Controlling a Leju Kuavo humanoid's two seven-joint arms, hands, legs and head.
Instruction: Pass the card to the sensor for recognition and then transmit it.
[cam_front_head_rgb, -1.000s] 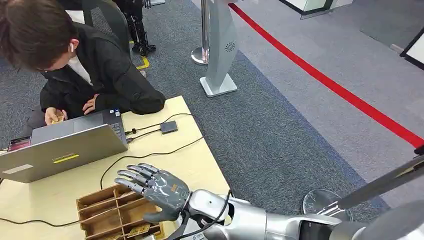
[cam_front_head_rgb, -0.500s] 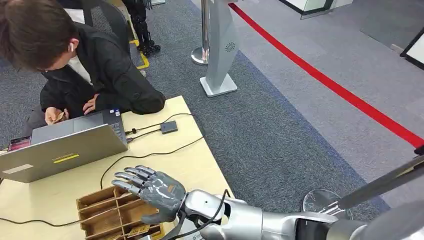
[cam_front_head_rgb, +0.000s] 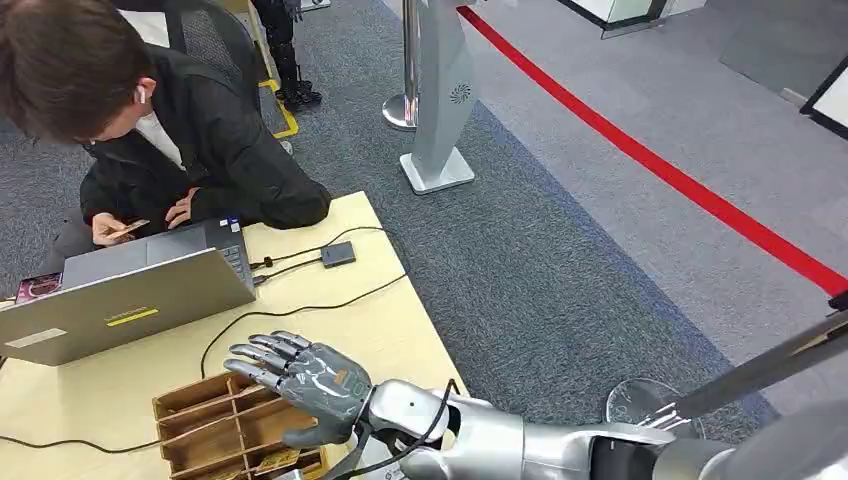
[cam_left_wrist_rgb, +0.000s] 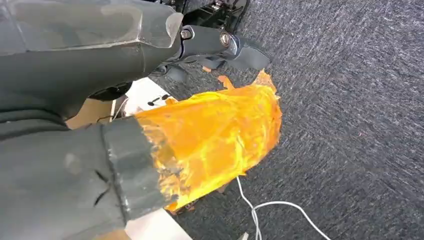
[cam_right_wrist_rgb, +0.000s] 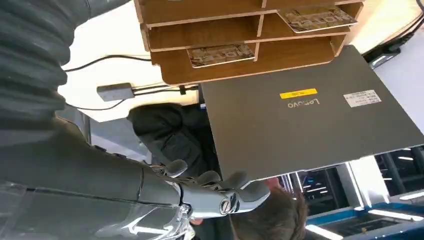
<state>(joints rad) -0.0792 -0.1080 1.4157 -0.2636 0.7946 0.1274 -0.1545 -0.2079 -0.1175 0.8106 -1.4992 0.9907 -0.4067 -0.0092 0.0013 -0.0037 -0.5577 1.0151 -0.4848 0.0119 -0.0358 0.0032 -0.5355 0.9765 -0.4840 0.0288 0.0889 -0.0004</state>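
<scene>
Over the wooden card tray (cam_front_head_rgb: 190, 425), the right hand (cam_front_head_rgb: 300, 385) hovers with fingers spread, holding nothing.
Cards lie in the tray's compartments, one (cam_right_wrist_rgb: 220, 53) in a middle slot, another (cam_right_wrist_rgb: 316, 18) in the next row; a grey laptop (cam_front_head_rgb: 120, 300) sits just beyond on the table (cam_front_head_rgb: 400, 330); the left hand (cam_left_wrist_rgb: 125, 150) hangs above carpet, its thumb wrapped in orange tape; I cannot tell its grip.

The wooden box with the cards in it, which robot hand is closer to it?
The right hand. It hovers open just above the wooden box on the table. The left hand hangs low over grey carpet, beside the table's edge, away from the box.
</scene>
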